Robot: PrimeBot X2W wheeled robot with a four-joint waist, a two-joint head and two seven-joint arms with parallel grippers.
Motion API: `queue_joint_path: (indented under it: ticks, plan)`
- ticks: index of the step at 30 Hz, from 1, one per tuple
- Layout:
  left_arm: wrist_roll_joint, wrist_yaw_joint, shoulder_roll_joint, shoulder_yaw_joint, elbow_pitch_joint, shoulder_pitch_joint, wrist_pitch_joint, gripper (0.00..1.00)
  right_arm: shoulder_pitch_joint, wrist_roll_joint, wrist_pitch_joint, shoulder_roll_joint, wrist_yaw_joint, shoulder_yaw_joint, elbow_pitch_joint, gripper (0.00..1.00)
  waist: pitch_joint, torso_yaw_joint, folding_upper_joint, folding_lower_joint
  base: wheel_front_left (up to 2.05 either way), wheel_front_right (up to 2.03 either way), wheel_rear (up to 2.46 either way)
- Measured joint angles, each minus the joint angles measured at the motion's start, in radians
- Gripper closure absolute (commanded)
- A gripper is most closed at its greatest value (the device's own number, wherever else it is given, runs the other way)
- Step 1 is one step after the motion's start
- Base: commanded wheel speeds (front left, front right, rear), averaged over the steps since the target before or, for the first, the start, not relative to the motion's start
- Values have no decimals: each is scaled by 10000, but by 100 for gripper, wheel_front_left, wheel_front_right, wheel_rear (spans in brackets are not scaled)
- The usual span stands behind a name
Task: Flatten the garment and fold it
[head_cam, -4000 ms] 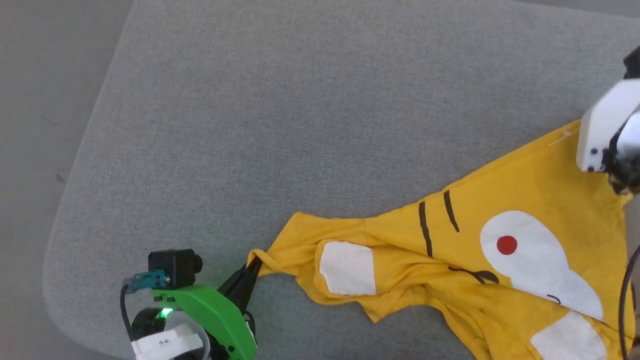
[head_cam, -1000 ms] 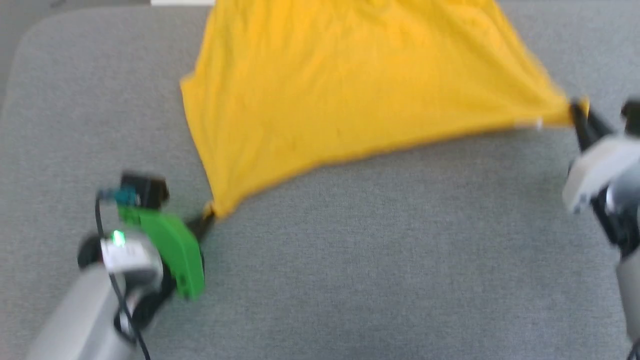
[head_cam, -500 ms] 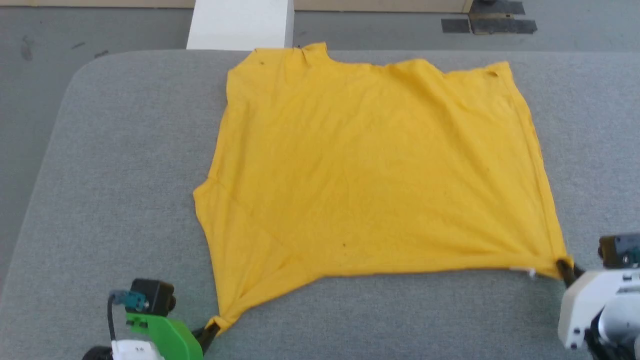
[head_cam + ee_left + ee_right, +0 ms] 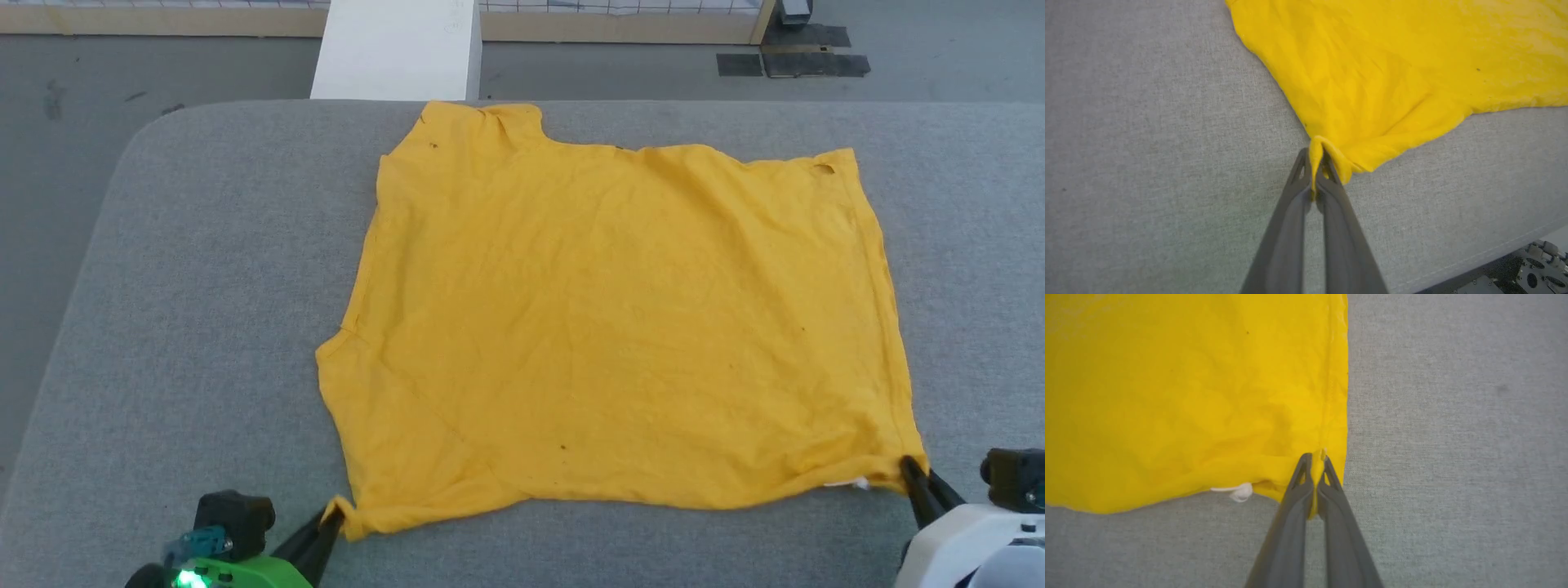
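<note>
Head view: looks down on the garment [image 4: 620, 327], a mustard-yellow T-shirt, spread plain side up and nearly flat across the middle of a grey fabric-covered table [image 4: 204, 286], lightly wrinkled, with a small flap sticking out at the far-left corner. Finds the left gripper [image 4: 333, 516] at the shirt's near-left corner, clamped tight on a bunched nub of cloth, with its green mount [image 4: 237, 572] at the near edge. Finds the right gripper [image 4: 908, 467] at the near-right corner, pinched onto the cloth likewise, just right of a small white tag [image 4: 853, 484], with its white housing [image 4: 963, 539] behind. Takes in a white block [image 4: 396, 49] beyond the table's far edge, standing on grey floor [image 4: 49, 82]. Left wrist view: looks along the two fingers [image 4: 1286, 237], pressed together with a twist of yellow cloth squeezed between the tips; shows the shirt fanning away from that pinch toward the far right, resting on the table. Right wrist view: shows the fingers [image 4: 1290, 531] gripping the very corner beside the stitched right edge, the white tag lying on the table just to the left, the cloth flat beyond.
</note>
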Motion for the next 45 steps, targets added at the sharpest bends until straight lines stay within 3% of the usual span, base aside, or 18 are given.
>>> queue_joint_path:
  ticks: [6,12,21,30,34,39,45]
  plan:
    - [1066,-353,-702,-67,805,-1038,-2336,100,-18,115,-1599,-194,0,725,25,100,-22,-49,0,0,0,0,0]
    - [1503,-637,-1039,-184,1302,-2519,-2980,100,-558,230,-1864,-688,0,1172,48,100,57,-95,0,0,0,0,0]
    - [1383,-1191,-1032,-46,1210,-5142,-1709,100,-2429,470,-1269,-1448,0,1643,259,100,634,-220,0,0,0,0,0]
    - [1283,-1687,-782,-242,2719,-7472,-662,100,-4312,652,-675,-2000,0,1885,1358,100,1573,-379,0,2,0,0,0]
    - [1104,-1772,-721,-345,3582,-7892,-94,100,-4896,809,-424,-2127,0,2079,2000,100,1912,-453,0,2,0,0,0]
    - [372,-1831,-633,-506,4629,-7883,1338,100,-5497,1181,102,-2228,0,2460,2830,100,2221,-565,0,2,0,0,0]
    - [-754,-1843,-608,-439,4963,-7553,2732,100,-5887,1866,1231,-2293,0,2715,3430,100,2319,-572,0,2,0,0,0]
